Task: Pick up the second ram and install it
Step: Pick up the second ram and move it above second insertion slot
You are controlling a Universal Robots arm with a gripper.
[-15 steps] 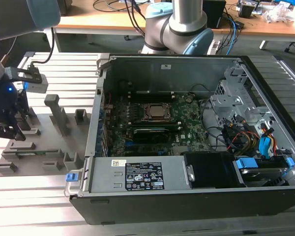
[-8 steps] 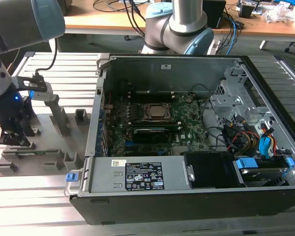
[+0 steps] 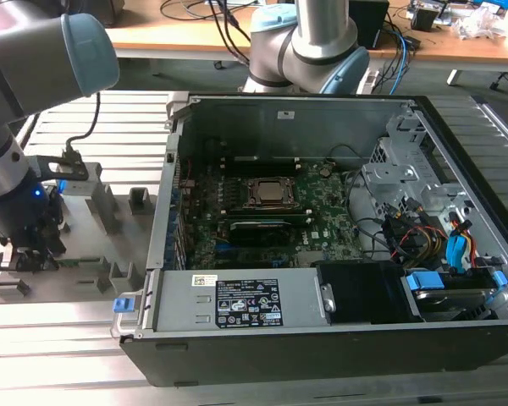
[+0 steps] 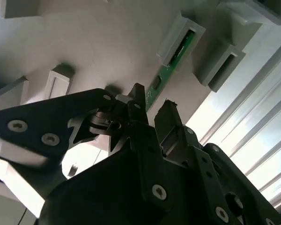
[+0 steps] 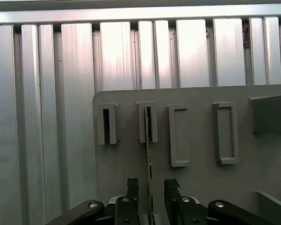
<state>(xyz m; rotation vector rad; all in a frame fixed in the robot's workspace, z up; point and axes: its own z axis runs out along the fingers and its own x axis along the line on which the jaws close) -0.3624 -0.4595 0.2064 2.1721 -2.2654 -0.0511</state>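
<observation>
1. The arm's black gripper [image 3: 27,247] is low over the flat grey plastic holder plate [image 3: 85,249], at the plate's end on the exterior view's left.
2. The second ram [image 5: 149,154], a long thin green circuit-board stick, stands on edge on the plate. One end sits in the slot of a small grey block [image 5: 143,122] raised from the plate.
3. In both wrist views the two black fingers [image 5: 132,187] straddle the free length of the stick, one on each side.
4. The fingers are spread apart. A gap shows between each finger and the board, so there is no grip on it.
5. In the second wrist view the stick [image 4: 168,70] runs from its block [image 4: 171,40] to the gripper [image 4: 152,107]. Small dark parts show on its green face.
6. More slotted grey blocks stand in a row on the plate beside the occupied one.
7. The plate lies on the ribbed aluminium worktop [image 5: 47,117].
8. The open black computer case [image 3: 322,338] stands just beside the plate, on the exterior view's right, with its green motherboard [image 3: 330,233] exposed.
</observation>
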